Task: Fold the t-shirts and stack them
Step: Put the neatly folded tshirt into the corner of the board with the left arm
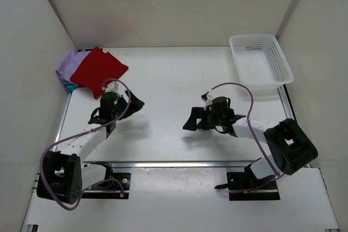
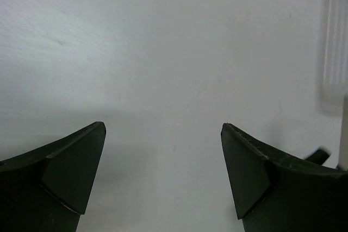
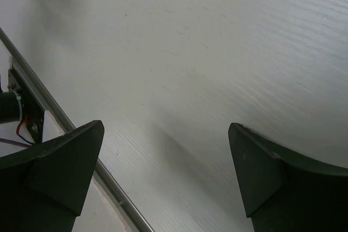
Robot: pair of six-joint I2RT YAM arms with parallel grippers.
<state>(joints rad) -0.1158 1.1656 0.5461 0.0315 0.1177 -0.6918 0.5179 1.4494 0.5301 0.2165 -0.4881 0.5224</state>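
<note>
The t-shirts lie folded in one pile at the table's back left corner. The deep red t-shirt (image 1: pixel 98 68) is on top, the lavender t-shirt (image 1: pixel 69 64) shows under it on the left, and a sliver of the teal t-shirt (image 1: pixel 71 86) peeks out at the pile's near edge. My left gripper (image 1: pixel 137 102) (image 2: pixel 163 130) hovers just right of the pile, open, with only bare table between its fingers. Near the table's middle, my right gripper (image 1: pixel 188 122) (image 3: pixel 166 127) points left, also open and holding nothing. Neither wrist view shows a shirt.
A white mesh basket (image 1: pixel 260 61) stands at the back right; its blurred edge (image 2: pixel 334 42) shows in the left wrist view. A metal rail (image 1: pixel 168 163) (image 3: pixel 65 126) runs along the table's near edge, and white walls enclose the table on three sides.
</note>
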